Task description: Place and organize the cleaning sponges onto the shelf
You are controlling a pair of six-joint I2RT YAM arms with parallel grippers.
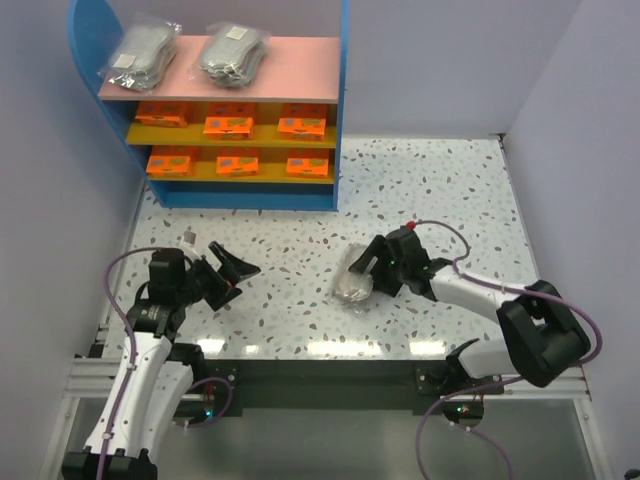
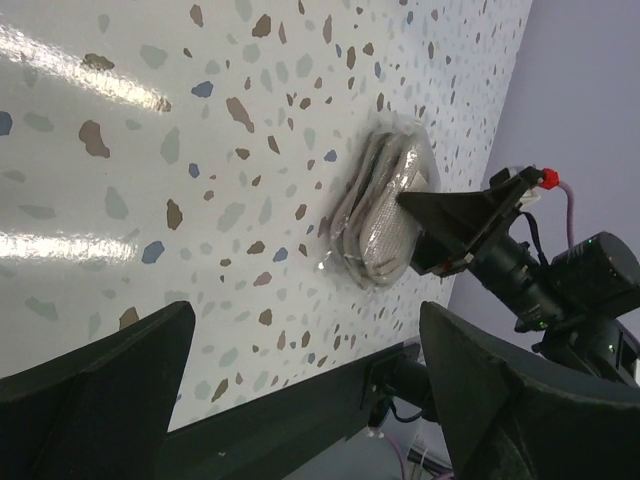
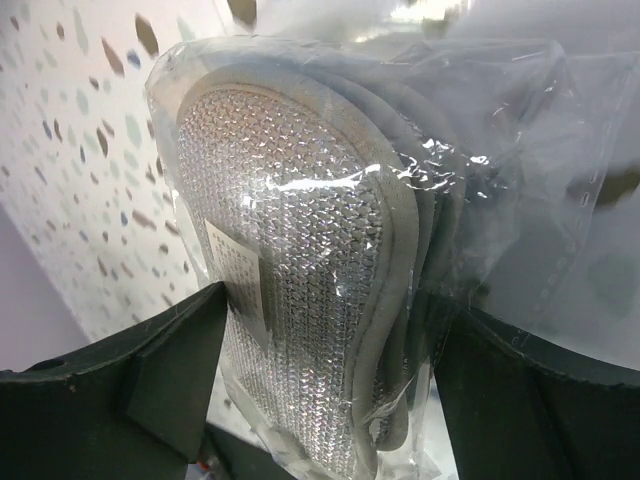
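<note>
- A white speckled table (image 1: 440,190) is enclosed by pale lilac walls (image 1: 60,200).
- Between the right gripper (image 3: 330,310) jaws, a grey bundle (image 3: 300,200) in crinkly plastic is seen touching both fingers (image 3: 150,390). Whether it is squeezed cannot be told.
- The bundle's lower end is cut off by the wrist picture's edge, and its small label is too fine to read.
- The right arm is stretched low across the table, the bundle resting on the surface.
- The left gripper (image 1: 232,278) is held spread and empty, its arm bent, and it is aimed towards the bundle, well apart from it.
- Far beyond both jaws, the shelf (image 1: 342,100) is seen with two more grey bundles (image 1: 143,50) on its pink top board (image 1: 300,70) and six orange packs (image 1: 228,125) on the yellow shelves.
</note>
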